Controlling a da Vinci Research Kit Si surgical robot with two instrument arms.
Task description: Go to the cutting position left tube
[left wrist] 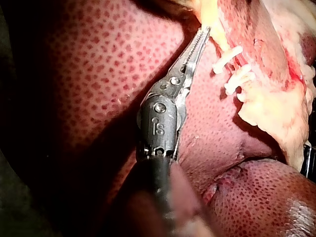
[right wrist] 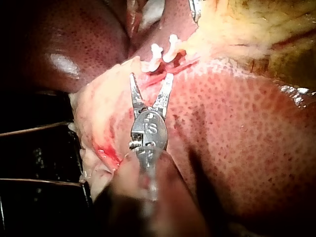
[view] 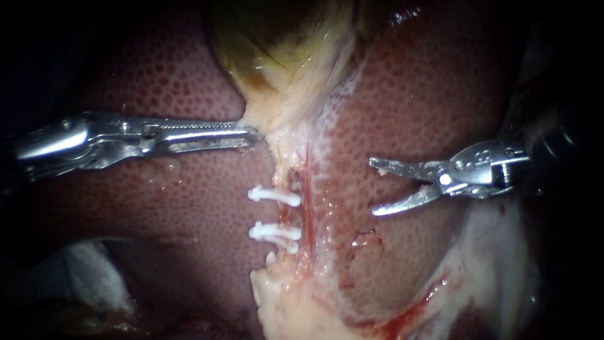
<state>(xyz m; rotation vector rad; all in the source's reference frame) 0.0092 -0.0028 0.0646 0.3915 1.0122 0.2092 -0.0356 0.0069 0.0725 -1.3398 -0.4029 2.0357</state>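
Note:
Three white clips, one upper [view: 274, 196] and two lower [view: 275, 232] close together, sit across the pale left tube [view: 286, 215] below the gallbladder [view: 283, 56]. A thin red tube [view: 307, 201] runs just to their right. My left instrument [view: 253, 135] comes in from the left, its long toothed jaws shut on the gallbladder's pale neck, above the clips. My right instrument [view: 373, 187] hovers over the liver to the right of the tubes, its jaws open and empty, pointing at the clips. In the right wrist view its jaws [right wrist: 151, 79] stand just short of the clips [right wrist: 164, 52].
Speckled red liver [view: 428, 94] lies on both sides of the tubes. Pale fatty tissue [view: 283, 308] hangs below the clips, with some blood at the lower right. White gauze [view: 82, 271] shows at the lower left.

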